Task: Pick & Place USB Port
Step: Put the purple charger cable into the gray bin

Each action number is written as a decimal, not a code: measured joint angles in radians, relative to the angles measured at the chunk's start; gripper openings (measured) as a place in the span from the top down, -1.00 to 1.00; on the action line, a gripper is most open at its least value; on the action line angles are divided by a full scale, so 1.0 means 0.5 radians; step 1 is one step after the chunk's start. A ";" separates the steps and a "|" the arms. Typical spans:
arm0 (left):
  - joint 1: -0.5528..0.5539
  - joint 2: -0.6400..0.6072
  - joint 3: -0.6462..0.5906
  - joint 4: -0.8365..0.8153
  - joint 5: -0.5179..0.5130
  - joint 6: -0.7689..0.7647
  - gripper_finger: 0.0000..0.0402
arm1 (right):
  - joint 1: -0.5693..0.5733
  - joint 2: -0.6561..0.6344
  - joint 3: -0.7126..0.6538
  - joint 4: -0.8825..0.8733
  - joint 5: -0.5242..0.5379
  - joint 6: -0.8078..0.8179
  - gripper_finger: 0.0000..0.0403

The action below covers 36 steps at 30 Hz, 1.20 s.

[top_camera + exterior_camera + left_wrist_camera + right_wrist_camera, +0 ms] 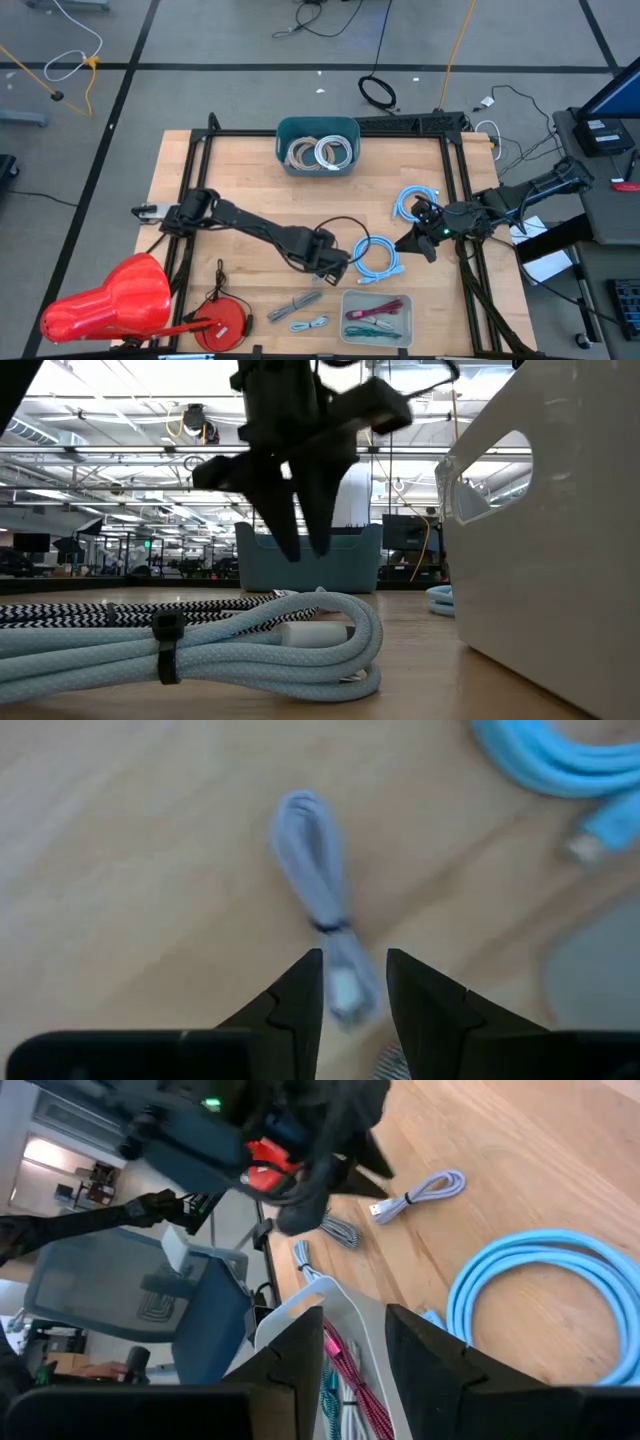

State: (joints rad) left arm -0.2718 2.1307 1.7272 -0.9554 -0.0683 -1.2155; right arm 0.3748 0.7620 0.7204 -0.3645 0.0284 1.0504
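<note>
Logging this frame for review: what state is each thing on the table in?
left gripper: open, above the small grey cable, empty
right gripper: open, empty, at the table's right
blue cable: coiled, on the table
teal bin: holds coiled cables
white tray: holds red and green cables

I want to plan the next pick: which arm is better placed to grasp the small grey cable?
The left arm. Its end effector hangs open right over the grey cable, while the right end effector waits by the blue cables.
</note>
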 joint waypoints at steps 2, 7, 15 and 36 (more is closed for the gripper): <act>0.022 0.000 -0.023 -0.021 -0.026 0.019 0.42 | 0.000 0.000 0.000 0.000 0.001 0.000 0.48; 0.080 0.000 -0.048 0.043 0.041 0.121 0.41 | 0.000 0.000 0.000 0.000 0.002 0.002 0.48; 0.094 0.008 -0.046 0.130 0.073 0.146 0.34 | 0.000 0.000 0.000 0.000 0.002 0.001 0.48; 0.046 0.176 -0.047 0.133 0.182 0.110 0.33 | 0.000 0.001 -0.002 -0.002 0.010 -0.002 0.48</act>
State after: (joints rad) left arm -0.2489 2.2189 1.7039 -0.8886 0.0224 -1.1606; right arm 0.3748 0.7624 0.7197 -0.3657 0.0334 1.0496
